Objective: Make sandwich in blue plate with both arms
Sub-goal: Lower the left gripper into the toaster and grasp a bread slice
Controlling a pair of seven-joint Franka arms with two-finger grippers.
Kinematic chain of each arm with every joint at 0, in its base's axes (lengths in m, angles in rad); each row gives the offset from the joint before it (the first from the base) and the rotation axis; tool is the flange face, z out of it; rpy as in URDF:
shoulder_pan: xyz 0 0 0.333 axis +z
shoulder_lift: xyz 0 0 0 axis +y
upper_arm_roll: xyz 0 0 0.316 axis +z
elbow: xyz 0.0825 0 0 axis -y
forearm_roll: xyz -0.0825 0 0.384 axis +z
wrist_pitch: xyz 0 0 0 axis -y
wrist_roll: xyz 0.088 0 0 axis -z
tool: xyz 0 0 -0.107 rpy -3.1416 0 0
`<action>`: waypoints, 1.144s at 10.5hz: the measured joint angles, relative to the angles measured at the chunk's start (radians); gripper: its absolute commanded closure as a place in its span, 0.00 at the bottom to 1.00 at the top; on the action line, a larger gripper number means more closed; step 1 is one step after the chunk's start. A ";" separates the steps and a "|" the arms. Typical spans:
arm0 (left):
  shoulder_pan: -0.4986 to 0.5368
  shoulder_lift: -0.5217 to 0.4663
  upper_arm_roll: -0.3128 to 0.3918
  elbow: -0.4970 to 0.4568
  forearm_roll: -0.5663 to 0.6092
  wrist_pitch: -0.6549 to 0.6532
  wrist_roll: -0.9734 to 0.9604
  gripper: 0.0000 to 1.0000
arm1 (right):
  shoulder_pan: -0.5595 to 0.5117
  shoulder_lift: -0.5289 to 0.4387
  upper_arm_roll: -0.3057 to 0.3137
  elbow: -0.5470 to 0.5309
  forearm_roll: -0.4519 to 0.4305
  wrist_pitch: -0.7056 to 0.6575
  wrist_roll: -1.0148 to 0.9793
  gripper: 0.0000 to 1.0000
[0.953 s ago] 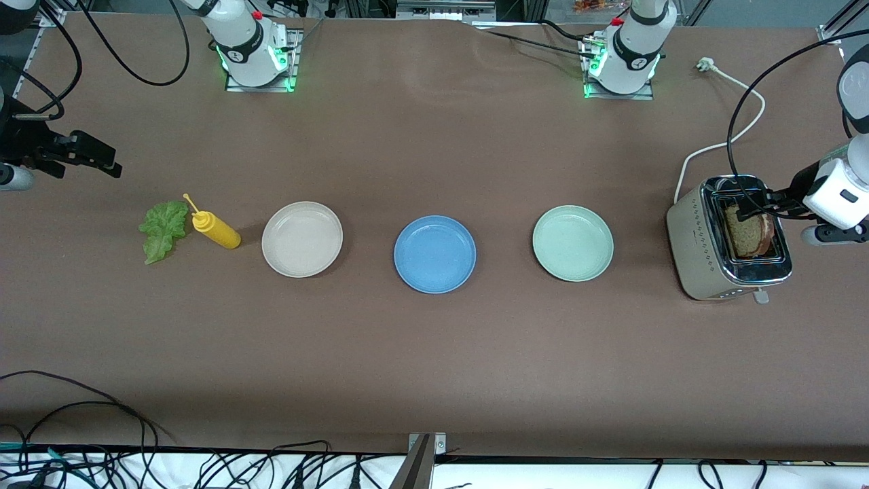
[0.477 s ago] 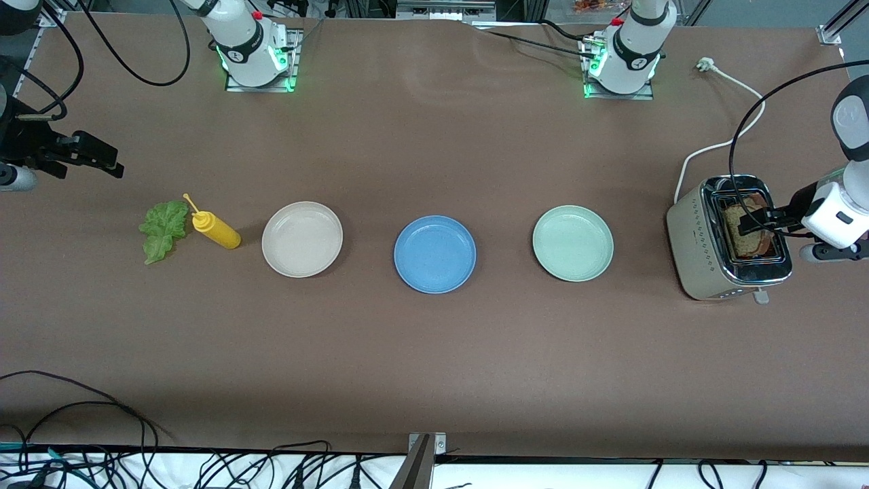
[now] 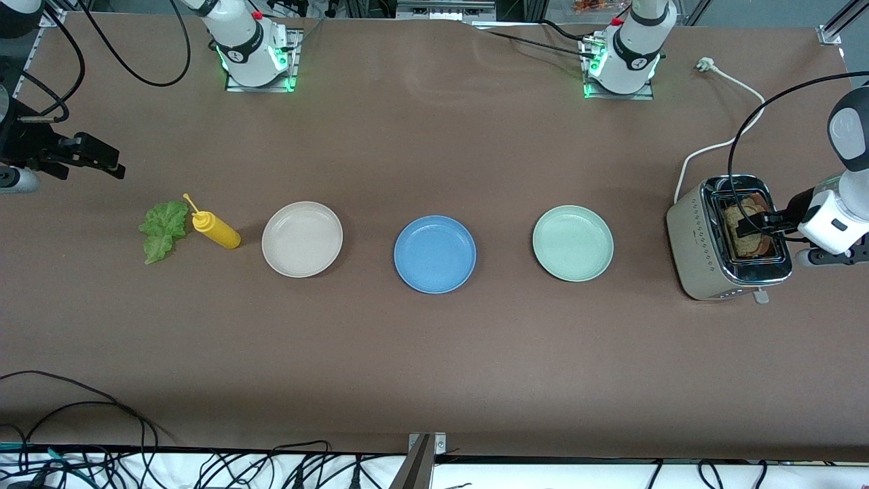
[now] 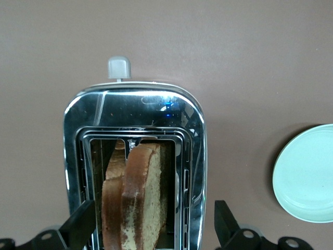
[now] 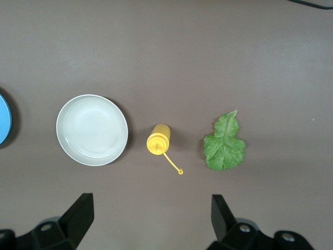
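Two bread slices [image 4: 136, 195] stand upright in the toaster [image 3: 706, 251], light, soft and crumbly; best pinched across the flat faces near the top crust. The left gripper [image 4: 154, 225] hangs above the toaster, fingers spread wide around the slices. The right gripper [image 5: 151, 219] waits, fingers apart, toward the right arm's end of the table from the toaster, as does the blue plate [image 3: 434, 254].

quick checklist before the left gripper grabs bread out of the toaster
1. Left gripper open: ok, fingers spread wide.
2. Left gripper lined up over the toaster slot: ok.
3. Bread slices upright and reachable: ok, two stand in the slot, leaning together.
4. Fingers straddle just one slice: not ok, they span both.
5. Blue plate bare: ok.
6. Right gripper out of the way: ok, it waits open above the table at the right arm's end, near the lettuce leaf.
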State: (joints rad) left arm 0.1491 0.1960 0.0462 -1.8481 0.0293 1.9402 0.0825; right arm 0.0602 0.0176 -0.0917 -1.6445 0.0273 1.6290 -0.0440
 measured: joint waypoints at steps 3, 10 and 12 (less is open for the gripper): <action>0.000 0.004 -0.005 -0.020 0.000 0.000 0.000 0.19 | 0.000 0.000 0.000 0.000 0.000 0.000 0.000 0.00; 0.011 0.006 -0.007 -0.029 0.000 0.000 0.142 1.00 | 0.000 0.000 0.000 0.000 0.000 0.000 0.000 0.00; 0.011 0.006 -0.007 -0.030 0.000 -0.001 0.143 1.00 | 0.000 0.001 0.000 0.000 0.000 0.000 0.000 0.00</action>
State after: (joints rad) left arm 0.1602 0.2023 0.0394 -1.8782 0.0297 1.9388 0.2258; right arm 0.0604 0.0182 -0.0917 -1.6445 0.0273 1.6290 -0.0440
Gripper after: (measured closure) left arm 0.863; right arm 0.000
